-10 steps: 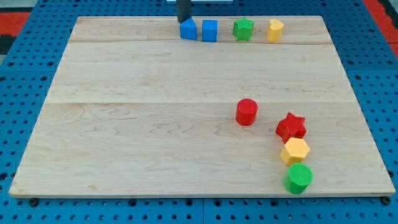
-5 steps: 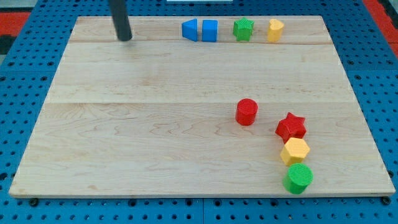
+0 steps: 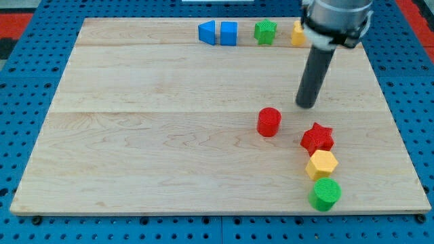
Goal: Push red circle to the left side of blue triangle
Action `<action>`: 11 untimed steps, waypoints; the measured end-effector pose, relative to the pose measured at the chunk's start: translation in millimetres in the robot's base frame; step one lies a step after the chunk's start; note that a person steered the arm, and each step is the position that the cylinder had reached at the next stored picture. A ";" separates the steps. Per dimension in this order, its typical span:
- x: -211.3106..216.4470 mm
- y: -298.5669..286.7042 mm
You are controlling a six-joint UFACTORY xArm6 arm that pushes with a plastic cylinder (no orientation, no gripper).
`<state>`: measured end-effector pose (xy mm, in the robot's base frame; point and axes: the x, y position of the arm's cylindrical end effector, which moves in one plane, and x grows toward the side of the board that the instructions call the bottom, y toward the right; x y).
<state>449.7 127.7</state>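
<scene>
The red circle [image 3: 269, 122] sits right of the board's centre. The blue triangle [image 3: 206, 32] lies at the view's top, at the left end of a row of blocks. My tip [image 3: 306, 106] is on the board up and to the right of the red circle, a short gap from it, and above the red star [image 3: 317, 138]. The rod rises from the tip toward the view's top right.
A blue cube [image 3: 229, 32], a green star [image 3: 266, 31] and a yellow block [image 3: 298, 32], partly hidden by the arm, continue the top row. A yellow hexagon [image 3: 321, 165] and a green circle [image 3: 325, 194] lie below the red star.
My tip went from beside the blue triangle to the board's upper left, then swung across to the right, to just up-right of the red circle. The blue triangle turned slightly. Other blocks have not moved.
</scene>
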 end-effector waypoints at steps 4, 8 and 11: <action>60.0 -153.1; 27.2 -283.0; -38.9 -243.6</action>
<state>410.8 -115.9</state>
